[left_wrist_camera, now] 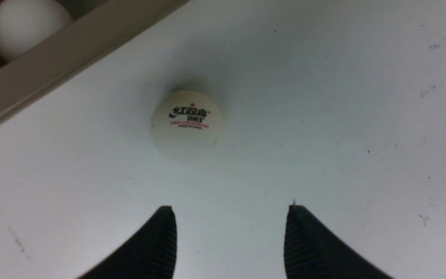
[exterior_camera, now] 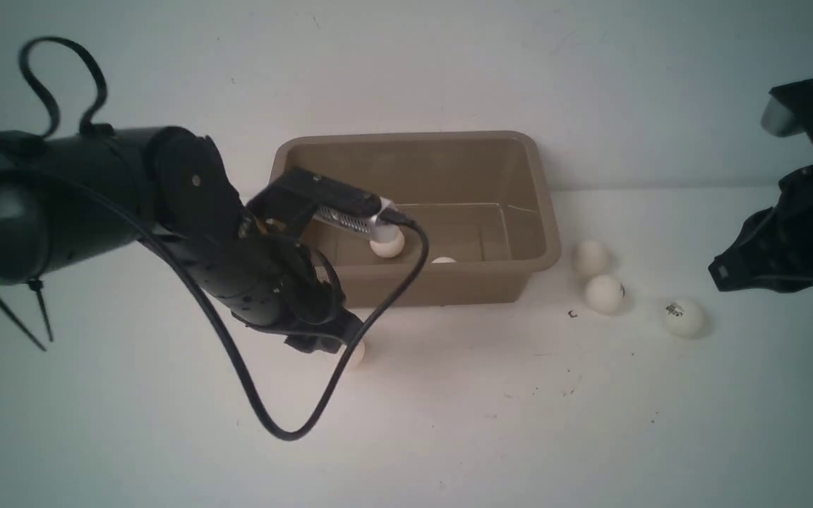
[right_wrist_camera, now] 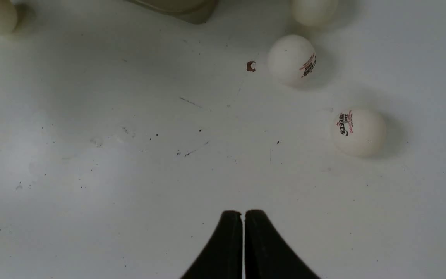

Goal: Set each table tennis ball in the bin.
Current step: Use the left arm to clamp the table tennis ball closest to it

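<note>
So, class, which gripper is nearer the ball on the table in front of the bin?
Left. The left gripper hangs open right by that ball; the right gripper, shut, is far off past the bin.

My left arm (exterior_camera: 237, 268) covers the bin (exterior_camera: 544, 219) at its near-left corner, and most of the table ball (exterior_camera: 356, 355) just nearer. The bin's near wall hides all but the top of one of the two inner balls (exterior_camera: 443, 260). My right arm (exterior_camera: 795, 240) runs off the right edge. I cannot identify the tiny brown scrap (right_wrist_camera: 250, 66).
</note>
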You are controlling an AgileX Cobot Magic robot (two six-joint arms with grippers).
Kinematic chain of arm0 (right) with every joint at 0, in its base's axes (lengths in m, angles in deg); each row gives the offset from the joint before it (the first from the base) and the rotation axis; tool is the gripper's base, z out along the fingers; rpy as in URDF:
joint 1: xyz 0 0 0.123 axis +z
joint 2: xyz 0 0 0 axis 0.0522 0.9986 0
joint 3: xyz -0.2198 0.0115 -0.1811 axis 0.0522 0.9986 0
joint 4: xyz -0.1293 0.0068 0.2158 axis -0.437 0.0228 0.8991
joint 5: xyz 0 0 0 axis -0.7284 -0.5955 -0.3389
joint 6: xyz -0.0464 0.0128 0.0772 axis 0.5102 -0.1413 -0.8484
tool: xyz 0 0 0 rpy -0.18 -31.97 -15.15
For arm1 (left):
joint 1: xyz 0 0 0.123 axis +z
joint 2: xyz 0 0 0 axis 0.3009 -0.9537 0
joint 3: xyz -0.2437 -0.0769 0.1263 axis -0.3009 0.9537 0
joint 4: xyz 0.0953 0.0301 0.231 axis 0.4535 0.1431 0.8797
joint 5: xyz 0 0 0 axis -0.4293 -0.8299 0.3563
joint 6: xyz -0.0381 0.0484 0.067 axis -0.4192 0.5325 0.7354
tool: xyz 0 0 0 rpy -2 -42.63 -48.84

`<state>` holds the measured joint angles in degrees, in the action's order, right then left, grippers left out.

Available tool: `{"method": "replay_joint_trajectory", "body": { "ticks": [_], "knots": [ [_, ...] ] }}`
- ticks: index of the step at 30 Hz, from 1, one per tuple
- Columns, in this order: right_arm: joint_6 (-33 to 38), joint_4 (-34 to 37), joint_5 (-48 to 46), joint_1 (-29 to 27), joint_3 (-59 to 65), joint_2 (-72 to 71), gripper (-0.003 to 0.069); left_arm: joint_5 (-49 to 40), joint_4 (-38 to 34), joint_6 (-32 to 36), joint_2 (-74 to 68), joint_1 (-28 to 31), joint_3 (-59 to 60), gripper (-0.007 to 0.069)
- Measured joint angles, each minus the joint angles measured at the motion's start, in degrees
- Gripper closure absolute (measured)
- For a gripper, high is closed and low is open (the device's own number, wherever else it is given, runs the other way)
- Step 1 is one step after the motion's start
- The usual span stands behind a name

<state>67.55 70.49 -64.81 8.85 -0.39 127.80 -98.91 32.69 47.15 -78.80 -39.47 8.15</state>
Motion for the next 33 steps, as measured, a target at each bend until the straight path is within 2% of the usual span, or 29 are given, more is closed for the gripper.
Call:
{"method": "replay_joint_trajectory", "body": {
  "ticks": [1,5,9,29,33],
  "knots": [
    [0.0,0.0,0.0,0.0,0.0,0.0,0.066,0.1,-0.1,0.3,0.0,0.0,0.0,0.0302],
    [0.0,0.0,-0.1,0.0,0.0,0.0,0.0659,2.2,-3.4,4.9,-3.6,-0.1,0.0,0.0198],
    [0.0,0.0,-0.5,0.0,0.0,0.0,0.0659,6.0,-4.4,5.9,-6.5,-0.2,0.0,0.0111],
    [0.0,0.0,-0.8,0.0,0.0,0.0,0.0659,16.3,-4.5,7.7,-13.8,-0.2,-0.1,0.01],
    [0.0,0.0,-0.8,0.0,0.0,0.0,0.0659,16.4,-4.5,7.7,-15.2,-0.2,-0.1,0.0116]
  ]
}}
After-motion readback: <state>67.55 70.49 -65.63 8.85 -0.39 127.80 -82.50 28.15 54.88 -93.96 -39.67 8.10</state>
